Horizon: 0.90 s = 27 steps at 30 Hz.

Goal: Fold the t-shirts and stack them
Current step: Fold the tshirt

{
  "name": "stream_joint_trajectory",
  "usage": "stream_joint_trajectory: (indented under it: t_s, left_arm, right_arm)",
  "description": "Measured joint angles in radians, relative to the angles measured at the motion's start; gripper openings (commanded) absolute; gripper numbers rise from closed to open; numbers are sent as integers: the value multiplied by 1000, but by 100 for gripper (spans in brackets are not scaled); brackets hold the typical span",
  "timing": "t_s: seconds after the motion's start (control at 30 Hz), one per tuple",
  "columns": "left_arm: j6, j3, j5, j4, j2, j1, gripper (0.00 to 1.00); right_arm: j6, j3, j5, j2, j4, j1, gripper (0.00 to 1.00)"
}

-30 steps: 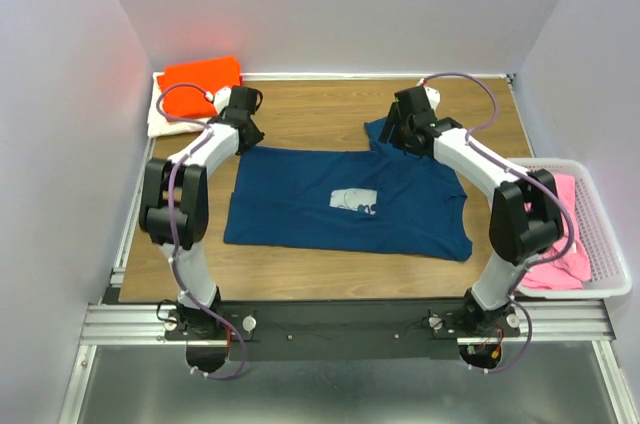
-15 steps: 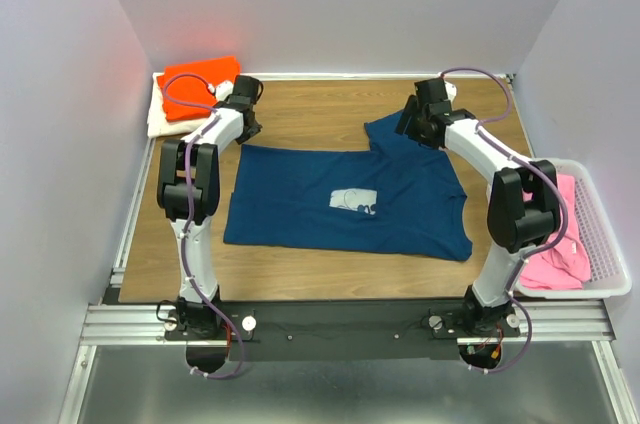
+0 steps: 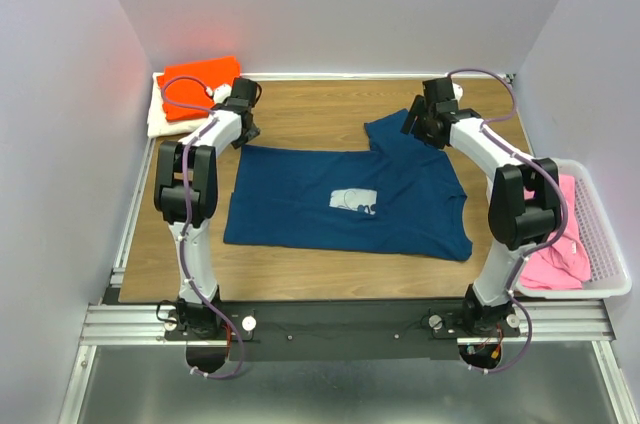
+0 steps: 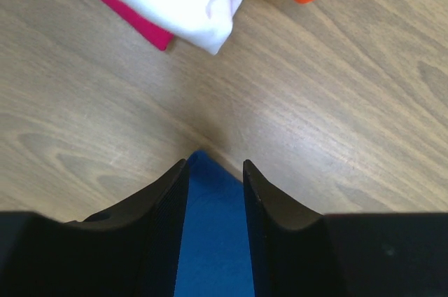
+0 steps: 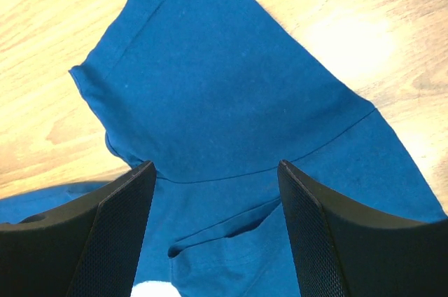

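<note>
Soft folded orange tee point(image 3: 198, 74) on a cream-white tee point(image 3: 162, 122) and red tee point(image 4: 133, 20), far-left of the flat navy tee point(image 3: 290, 199). Left gripper point(image 4: 215, 165), slightly apart, straddles its far-left corner. Right gripper point(image 5: 215, 164), wide apart, is over its far-right sleeve. The chest print point(image 3: 355, 201) is too small to read. Crumpled pink tee point(image 3: 560, 244) in a plastic basket point(image 3: 605, 234), right.
</note>
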Motion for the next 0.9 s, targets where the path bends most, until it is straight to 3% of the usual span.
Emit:
stream_joint_trajectory:
  t_s: [0.43,0.63,0.9]
  left_arm:
    - [0,-21,0,-3,-14,-11,44]
    - [2,3,0,-5,6,-11,31]
    - [12,3,0,-3,21,-11,27]
  right_arm:
    - [-2,0,-18,14,10,-10,77]
    - [-2,13,-29,47,13,-24,77]
    - [-4,93,-54,150,19,-66,77]
